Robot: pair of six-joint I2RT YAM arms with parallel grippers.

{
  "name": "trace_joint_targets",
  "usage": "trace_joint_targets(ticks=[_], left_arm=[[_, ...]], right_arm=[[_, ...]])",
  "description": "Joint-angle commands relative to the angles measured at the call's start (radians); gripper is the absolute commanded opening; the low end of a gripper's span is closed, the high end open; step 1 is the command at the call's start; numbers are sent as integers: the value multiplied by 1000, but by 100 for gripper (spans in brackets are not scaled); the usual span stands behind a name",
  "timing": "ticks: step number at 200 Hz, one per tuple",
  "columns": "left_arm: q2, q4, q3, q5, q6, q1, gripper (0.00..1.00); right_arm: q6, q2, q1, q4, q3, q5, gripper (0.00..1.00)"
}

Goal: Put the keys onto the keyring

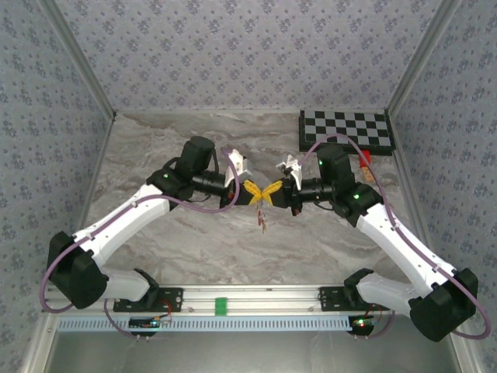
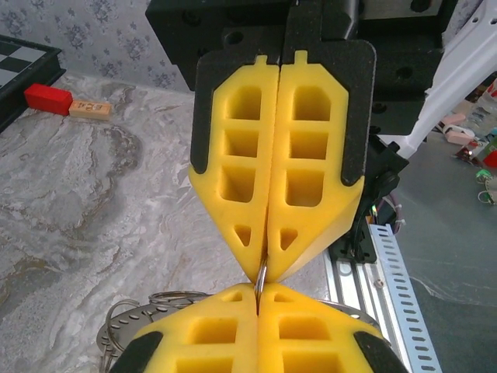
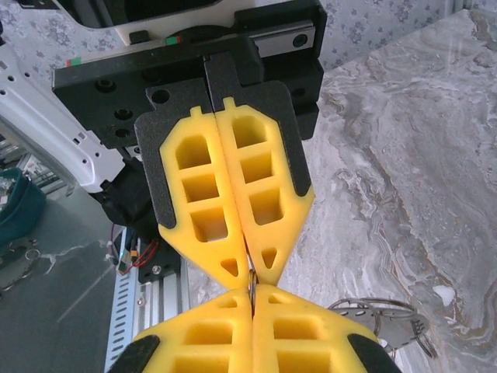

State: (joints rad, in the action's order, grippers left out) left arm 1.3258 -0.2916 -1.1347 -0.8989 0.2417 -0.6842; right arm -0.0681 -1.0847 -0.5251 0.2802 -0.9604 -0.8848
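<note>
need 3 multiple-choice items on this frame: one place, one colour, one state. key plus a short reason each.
1. Where on the table is the checkerboard? A) far right corner B) near left corner C) dead centre
2. What colour is the block by its edge? A) blue B) red C) green
3. How do the left claw and the right claw stand? A) both wide open B) one open, one shut C) both shut, tip to tip

Key: 1 A, it lies by the back wall, right side. 2 B, plainly red in the left wrist view. 3 C, each claw's fingers press together, pinching the thin wire of the keyring where the tips meet.
</note>
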Motion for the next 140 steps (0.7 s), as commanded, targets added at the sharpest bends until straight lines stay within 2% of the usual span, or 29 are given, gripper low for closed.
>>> trace_joint_targets(ticks=[1,19,31,47,62,110,140], left_arm=[[-31,64,-22,-33,-3,-11,0],[-40,74,-17,-29,-11,-12,0],[-48,83,-13,-26,-20,-10,7],[-58,109,-3,-21,-39,-7,22],[-71,152,14,-12,-68,1,28],[-111,377,88,-2,-230,29,34],[-121,468,111,13,-292,28,34]], right_arm=[[11,-4,-17,-57,-8,-78,0],[12,11,-16,-76,4,-46,0],[28,28,-12,-116,26,-31,0],[61,56,-2,-198,64,-18,0],[88,82,9,-295,105,-9,0],[241,154,39,-690,267,59,0],[353,132,41,-986,337,162,0]])
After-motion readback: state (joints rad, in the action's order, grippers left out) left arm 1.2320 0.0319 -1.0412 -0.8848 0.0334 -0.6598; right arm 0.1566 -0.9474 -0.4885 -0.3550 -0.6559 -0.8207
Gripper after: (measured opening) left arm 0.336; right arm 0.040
